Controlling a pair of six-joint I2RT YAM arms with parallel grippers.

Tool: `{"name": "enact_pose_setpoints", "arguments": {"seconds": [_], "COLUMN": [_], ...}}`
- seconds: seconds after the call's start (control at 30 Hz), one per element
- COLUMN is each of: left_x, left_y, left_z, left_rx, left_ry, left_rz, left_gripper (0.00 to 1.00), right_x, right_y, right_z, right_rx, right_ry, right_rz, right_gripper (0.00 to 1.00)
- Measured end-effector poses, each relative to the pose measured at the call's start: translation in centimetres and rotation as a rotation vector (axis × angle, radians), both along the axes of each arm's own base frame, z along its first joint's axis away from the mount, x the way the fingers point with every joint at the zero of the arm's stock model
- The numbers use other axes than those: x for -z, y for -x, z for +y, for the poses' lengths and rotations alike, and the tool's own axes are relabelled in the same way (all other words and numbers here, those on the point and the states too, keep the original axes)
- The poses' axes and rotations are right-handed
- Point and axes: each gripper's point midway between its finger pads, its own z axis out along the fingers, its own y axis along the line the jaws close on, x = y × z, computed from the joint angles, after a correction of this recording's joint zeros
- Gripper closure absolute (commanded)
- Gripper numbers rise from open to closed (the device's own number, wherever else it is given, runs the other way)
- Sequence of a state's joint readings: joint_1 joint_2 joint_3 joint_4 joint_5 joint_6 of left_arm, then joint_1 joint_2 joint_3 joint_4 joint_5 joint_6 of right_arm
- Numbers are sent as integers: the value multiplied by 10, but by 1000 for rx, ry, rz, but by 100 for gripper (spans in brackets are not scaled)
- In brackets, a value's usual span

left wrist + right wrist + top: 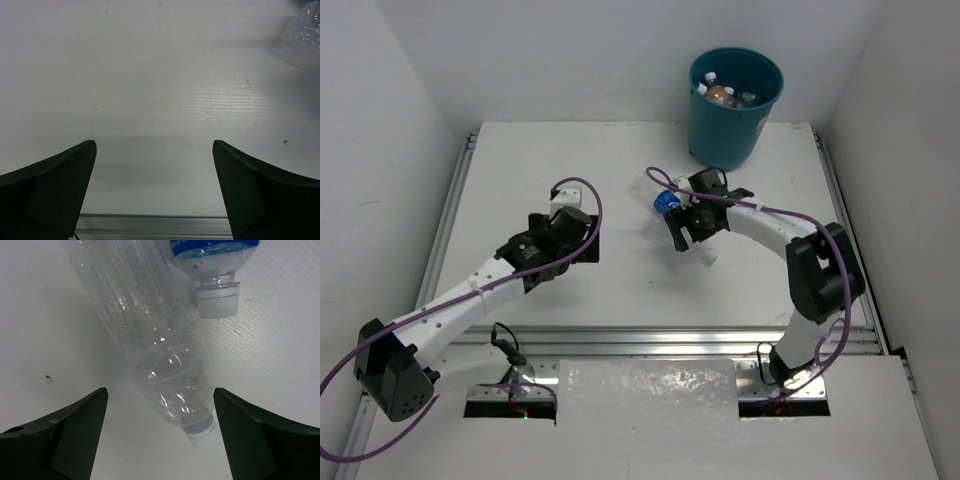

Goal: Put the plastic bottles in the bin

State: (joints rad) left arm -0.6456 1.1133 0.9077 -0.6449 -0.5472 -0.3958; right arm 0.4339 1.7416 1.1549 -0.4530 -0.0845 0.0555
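**Right gripper open over the clear bottle, left arm parked mid-table**

Your right arm (772, 226) comes up from its base at the near right, elbows out toward the right edge, then folds back left toward the middle of the table (620, 290). The right gripper (684, 224) is pointed down at the surface with its jaws spread wide. On the right wrist cam, that gripper (160, 395) has the plain clear bottle (150, 340) lying on its side between the two fingers (75, 430). The bottle's cap end is toward the camera, and neither finger touches it.

The blue-label bottle (215, 250) lies right up against it on the far side, with its white cap showing. From the top you can spot that one by its label (667, 203), just left of the gripper.

Your left arm (470, 295) stretches diagonally from the near left corner toward the centre, fairly flat and low. The left gripper (155, 145) is spread open too, with only bare table between the fingers (55, 185). A bit of clear bottle shows at the far right edge of its view.

The bin (732, 130) stands at the far edge, right of centre. There are a few bottles (720, 95) inside, at least one orange.
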Motion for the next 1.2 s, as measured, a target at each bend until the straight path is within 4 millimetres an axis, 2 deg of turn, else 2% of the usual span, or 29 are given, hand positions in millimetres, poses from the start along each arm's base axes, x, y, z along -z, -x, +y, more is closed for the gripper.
{"name": "enact_pose_setpoints", "arguments": {"seconds": [0.1, 0.2, 0.27, 0.33, 0.37, 0.4, 0.53, 0.6, 0.67, 0.73, 0.87, 0.93, 1.03, 1.2], "left_x": [0, 0, 0, 0, 0, 0, 1, 1, 0, -1, -6, -10, -19, -36], "left_y": [0, -1, -1, -1, -1, -1, -1, 0, 0, 0, 0, 0, -1, 1], "left_z": [-3, -5, -6, -7, -7, -7, -6, -5, -5, -5, -3, -1, 7, 23], "left_rx": [11, 19, 24, 28, 30, 32, 29, 29, 29, 29, 23, 11, -22, -98], "left_ry": [9, 16, 19, 21, 23, 23, 23, 23, 25, 28, 34, 36, 41, 53], "left_rz": [0, 0, 1, 2, 2, 2, 4, 4, 1, -3, -21, -37, -71, -142], "left_gripper": [0, 0, 0, 0, 0, 0, 0, 0, 0, 0, 0, 0, 0, 0], "right_x": [13, 23, 28, 28, 28, 28, 28, 27, 26, 26, 25, 25, 12, -48], "right_y": [1, 4, 8, 13, 16, 21, 43, 53, 56, 57, 58, 60, 68, 60], "right_z": [5, 12, 19, 31, 38, 47, 80, 92, 97, 98, 102, 104, 103, 113], "right_rx": [-21, -49, -74, -112, -135, -161, -261, -297, -306, -299, -283, -272, -261, -258], "right_ry": [15, 27, 37, 42, 39, 36, 2, -22, -38, -45, -83, -112, -161, -262], "right_rz": [14, 24, 22, 8, 1, -4, -1, 6, 14, 20, 29, 25, 17, -110], "right_gripper": [19, 31, 32, 35, 39, 48, 54, 67, 75, 88, 99, 100, 100, 100]}}
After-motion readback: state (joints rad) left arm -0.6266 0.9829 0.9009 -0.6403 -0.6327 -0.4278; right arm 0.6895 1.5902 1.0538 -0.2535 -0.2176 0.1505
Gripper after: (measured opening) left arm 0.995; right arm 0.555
